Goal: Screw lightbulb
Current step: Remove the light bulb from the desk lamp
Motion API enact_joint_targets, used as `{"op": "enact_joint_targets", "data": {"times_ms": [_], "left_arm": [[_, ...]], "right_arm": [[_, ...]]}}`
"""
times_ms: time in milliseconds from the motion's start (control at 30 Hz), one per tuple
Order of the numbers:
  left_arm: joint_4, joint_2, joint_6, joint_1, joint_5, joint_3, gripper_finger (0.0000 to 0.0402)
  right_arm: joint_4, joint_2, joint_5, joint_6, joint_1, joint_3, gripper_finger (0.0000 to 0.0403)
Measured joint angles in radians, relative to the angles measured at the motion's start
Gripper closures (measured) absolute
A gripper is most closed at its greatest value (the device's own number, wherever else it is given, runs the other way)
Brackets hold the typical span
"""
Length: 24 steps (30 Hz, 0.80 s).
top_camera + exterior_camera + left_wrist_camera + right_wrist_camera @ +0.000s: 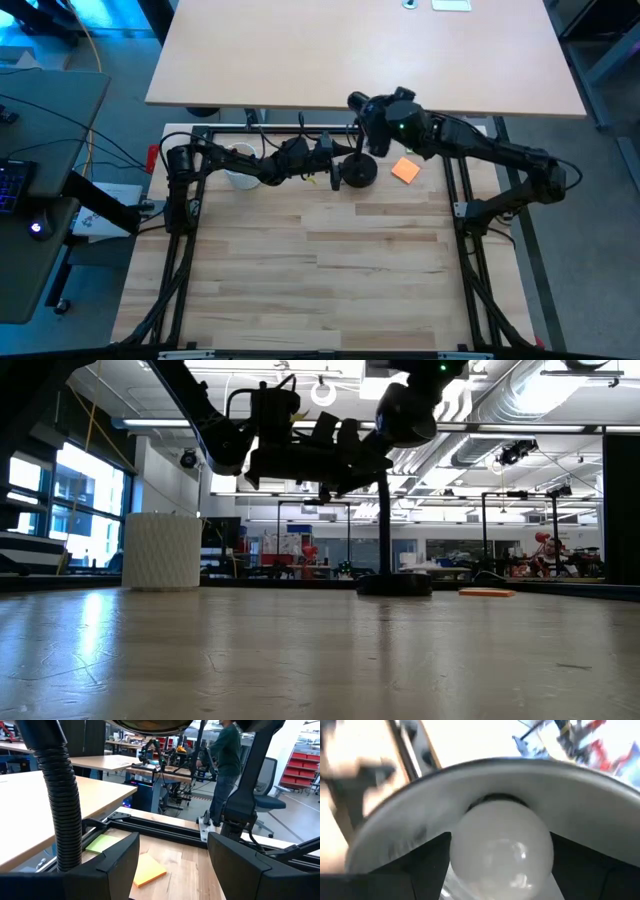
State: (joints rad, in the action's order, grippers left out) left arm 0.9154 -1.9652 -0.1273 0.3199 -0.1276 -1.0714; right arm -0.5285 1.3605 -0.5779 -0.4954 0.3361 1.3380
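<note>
Lightbulb [502, 845], smooth frosted white globe

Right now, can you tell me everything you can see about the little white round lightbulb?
The small white frosted lightbulb is round, smooth and glossy, with little bright reflections on its glass. It sits in the middle of the grey lamp shade, its base hidden in the dark socket behind it. The right gripper has a dark finger on each side of the bulb, close against it. Only the right wrist view shows the bulb.
</note>
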Motion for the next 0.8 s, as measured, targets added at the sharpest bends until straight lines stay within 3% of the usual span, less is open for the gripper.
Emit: {"op": "enact_joint_targets", "data": {"times_ms": [267, 400, 500, 600, 800], "left_arm": [[0.000, 0.000, 0.000, 0.000, 0.000, 0.000, 0.0173], [0.000, 0.000, 0.000, 0.000, 0.000, 0.000, 0.0173], [0.000, 0.000, 0.000, 0.000, 0.000, 0.000, 0.0173], [0.000, 0.000, 0.000, 0.000, 0.000, 0.000, 0.0173], [-0.005, 0.000, 0.000, 0.000, -0.006, 0.000, 0.0173]], "right_arm": [[-0.073, 0.000, -0.279, -0.793, -0.095, 0.000, 0.0096], [-0.076, 0.000, -0.430, -0.930, -0.148, 0.000, 0.0096], [-0.076, 0.000, -0.476, -0.832, -0.192, 0.000, 0.0096], [-0.085, 0.000, -0.505, -0.633, -0.231, 0.000, 0.0096], [-0.092, -0.002, -0.492, -0.010, -0.261, 0.000, 0.0096]]}}
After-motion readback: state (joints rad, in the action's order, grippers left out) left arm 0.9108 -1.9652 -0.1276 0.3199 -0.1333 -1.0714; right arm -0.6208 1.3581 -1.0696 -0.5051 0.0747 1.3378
